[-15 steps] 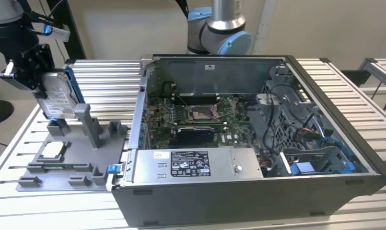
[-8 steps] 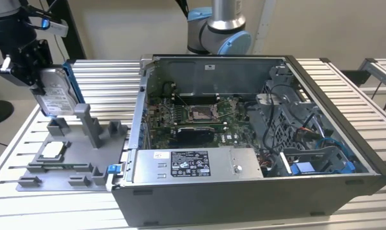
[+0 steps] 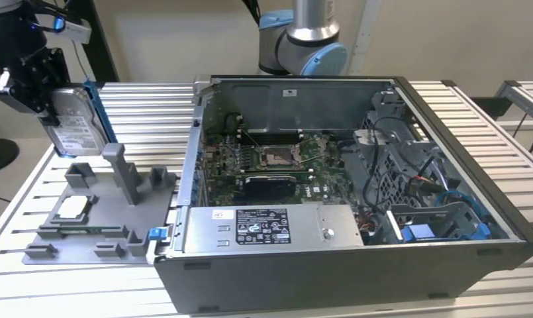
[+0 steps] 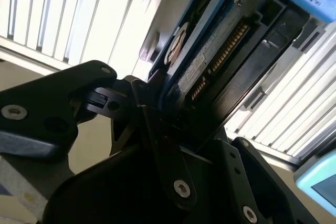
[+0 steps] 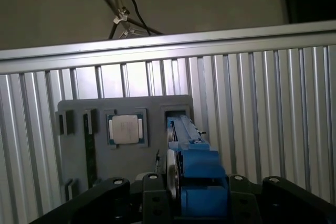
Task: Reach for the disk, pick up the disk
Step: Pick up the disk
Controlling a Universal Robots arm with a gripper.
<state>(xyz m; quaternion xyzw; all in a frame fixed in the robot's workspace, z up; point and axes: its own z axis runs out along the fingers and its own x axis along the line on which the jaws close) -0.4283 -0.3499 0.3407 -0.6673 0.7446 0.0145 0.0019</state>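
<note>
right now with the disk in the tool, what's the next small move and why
Probably a short straight lift, tool shut. The disk hangs upright in its grip, clear of the grey tray, but its lower edge is near the tray's tall post, so moving sideways now might catch it.

Your slatted metal table (image 3: 147, 109) carries an open computer case (image 3: 337, 271), motherboard (image 3: 226, 165) exposed; just beside it, a grey fixture tray (image 3: 81, 248) holds a square silver chip (image 3: 73, 207).
</note>
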